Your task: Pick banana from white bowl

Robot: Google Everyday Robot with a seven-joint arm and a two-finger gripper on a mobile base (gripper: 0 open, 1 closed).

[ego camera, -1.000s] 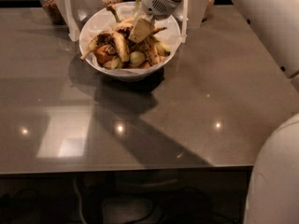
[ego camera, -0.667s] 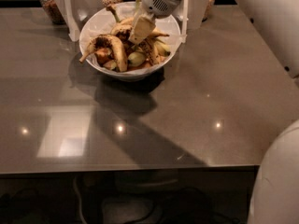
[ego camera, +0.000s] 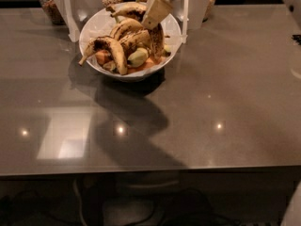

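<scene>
Tool [ego camera: 149,23] hangs over the far right part of the white bowl [ego camera: 95,26], its pale tip angled down and to the left, just above the fruit. It sits higher and a little farther back than a second ago, when it reached lower into the middle of the pile. It is closed, but I cannot tell whether it has hold of anything.

Along the near edge, the counter [ego camera: 225,84] carries only bright light spots [ego camera: 120,130] and a pale window reflection [ego camera: 66,140]. Beyond them, the bowl's dark shadow [ego camera: 131,107] stretches toward the near edge.

The white bowl stands toward the far edge, left of the middle. The banana [ego camera: 143,36], dark brown over most of its skin, arches across the top of the heap directly under the tool, touching or nearly touching it. A yellower banana [ego camera: 107,48] lies in front with its tip over the bowl's left rim, and a pale green fruit [ego camera: 138,58] sits beside it.

The heap looks rearranged and taller than a second ago, so the tool has likely disturbed or started raising the fruit. The banana is not yet clear of the bowl, so the pick is not finished.

Glass jars [ego camera: 49,4] and white stands [ego camera: 70,18] line the far edge.
</scene>
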